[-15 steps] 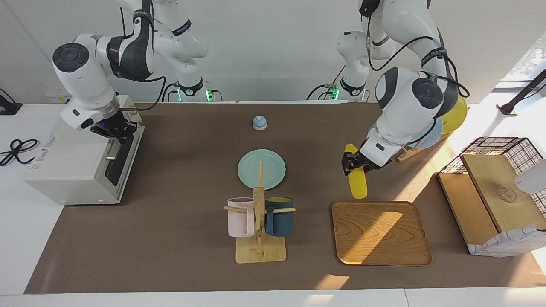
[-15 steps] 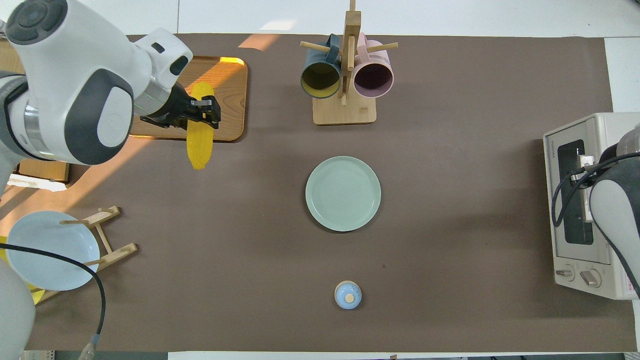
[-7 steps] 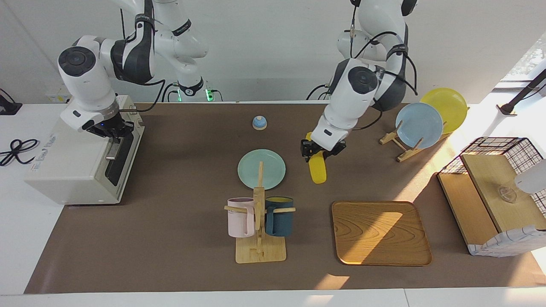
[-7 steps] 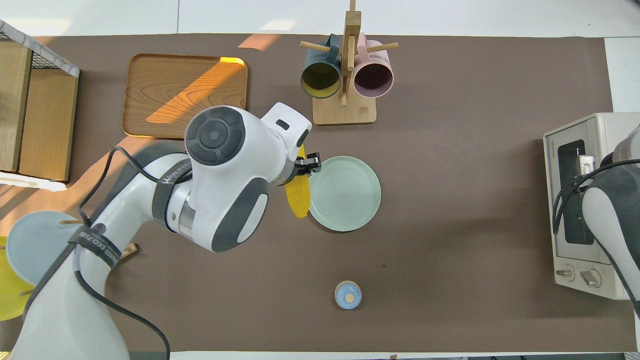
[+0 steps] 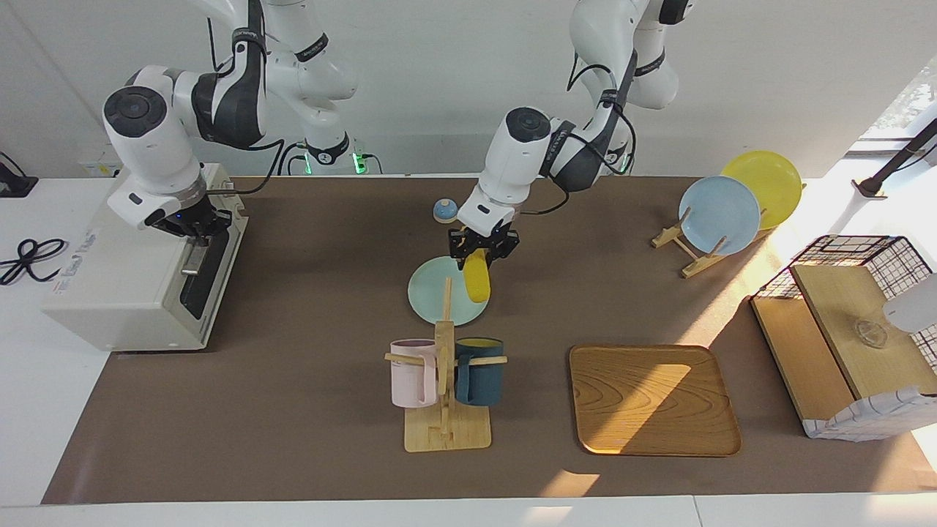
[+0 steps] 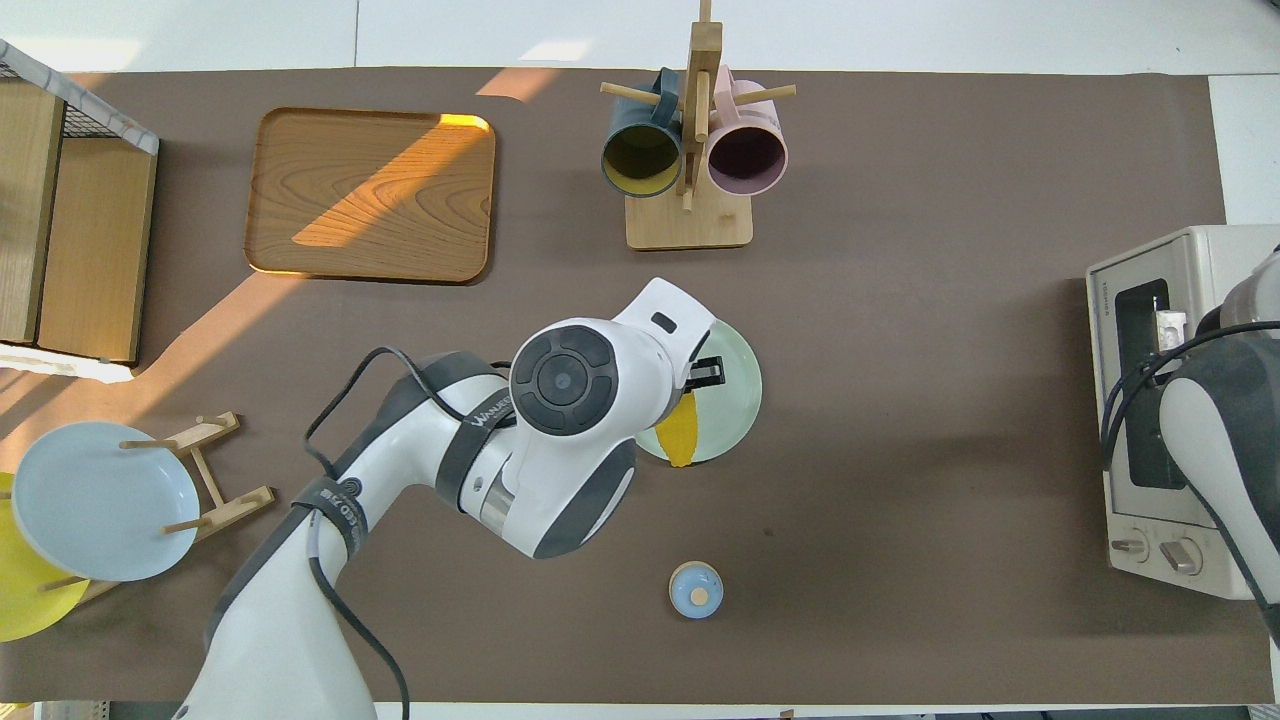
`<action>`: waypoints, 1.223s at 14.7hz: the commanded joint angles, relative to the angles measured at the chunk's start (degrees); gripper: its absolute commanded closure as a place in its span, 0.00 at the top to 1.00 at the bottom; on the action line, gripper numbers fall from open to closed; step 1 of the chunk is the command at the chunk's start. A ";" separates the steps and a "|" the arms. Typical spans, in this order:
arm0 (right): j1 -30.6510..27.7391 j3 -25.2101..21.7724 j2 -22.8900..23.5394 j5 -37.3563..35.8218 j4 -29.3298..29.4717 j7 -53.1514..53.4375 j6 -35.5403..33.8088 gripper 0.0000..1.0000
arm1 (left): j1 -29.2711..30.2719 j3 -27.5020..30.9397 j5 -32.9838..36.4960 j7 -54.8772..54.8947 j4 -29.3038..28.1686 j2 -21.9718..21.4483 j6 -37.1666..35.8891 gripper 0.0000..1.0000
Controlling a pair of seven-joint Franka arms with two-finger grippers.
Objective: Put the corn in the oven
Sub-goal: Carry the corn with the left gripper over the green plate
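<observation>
Midair, in the facing view, the left gripper (image 5: 483,251) clamped the bright yellow ridged corn cob (image 5: 476,282) above the pale green round plate (image 5: 433,297) at the desk's middle. The right gripper (image 5: 192,226), fingers shut, sat at the white boxy toaster oven (image 5: 124,282) on the desk's right-arm end.

From overhead, the corn cob (image 6: 680,434) hung over the plate's (image 6: 738,392) robot-side rim, the oven (image 6: 1165,400) well apart.
</observation>
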 commanded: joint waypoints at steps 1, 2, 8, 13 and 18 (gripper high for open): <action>-0.76 0.58 0.25 0.83 -3.68 1.51 4.02 0.00 | -2.64 1.18 -0.44 -1.05 -0.05 3.65 6.12 0.00; -0.76 0.58 0.78 2.49 -3.77 1.87 4.46 0.00 | -2.65 1.18 -0.43 -0.96 -0.05 4.35 6.92 0.00; 1.43 0.58 2.62 6.45 -6.67 5.20 10.17 0.00 | -2.56 1.18 -0.26 -0.52 -0.49 5.33 8.42 0.00; 2.83 0.67 4.47 12.08 -11.23 6.09 19.21 0.00 | -1.68 1.27 -0.26 1.32 -0.14 5.41 7.98 1.00; 3.37 0.67 6.40 15.07 -15.80 6.09 27.21 0.00 | -1.07 1.36 -0.26 1.59 -0.05 4.45 6.23 1.00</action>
